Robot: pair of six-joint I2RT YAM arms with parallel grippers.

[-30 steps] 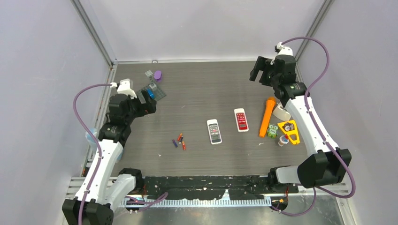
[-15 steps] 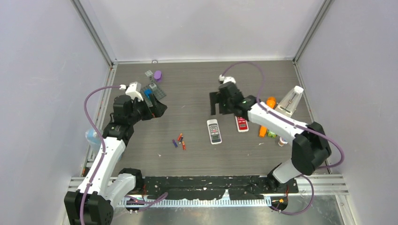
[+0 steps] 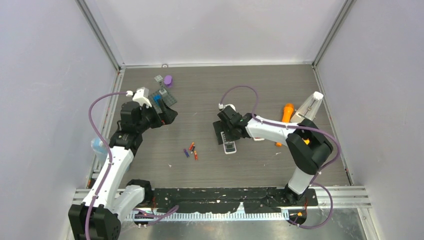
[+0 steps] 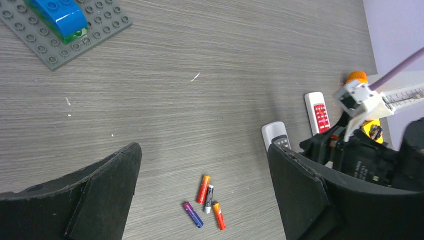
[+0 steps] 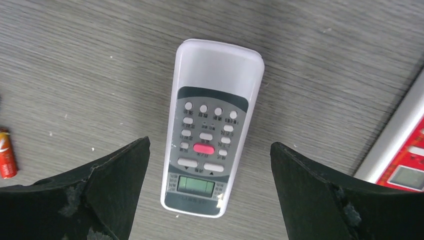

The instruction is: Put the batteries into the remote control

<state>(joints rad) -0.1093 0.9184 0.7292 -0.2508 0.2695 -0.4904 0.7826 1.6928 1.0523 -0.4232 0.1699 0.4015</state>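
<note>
Right gripper (image 3: 223,134) has swung in from the far right corner and now hangs wide open over the face-up grey remote (image 5: 212,125), batteries (image 3: 191,149) loose just left of it, left gripper (image 4: 204,150) also wide and empty, so a remote grab looks next.

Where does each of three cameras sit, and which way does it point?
Top external: high behind, looking down on the table; left arm and right arm show.
Left wrist: on the left arm, looking down at the batteries past the open left gripper; right arm shows too.
Right wrist: straight down onto the grey remote framed by the open right gripper.
Shared: both wrist views show that remote.
</note>
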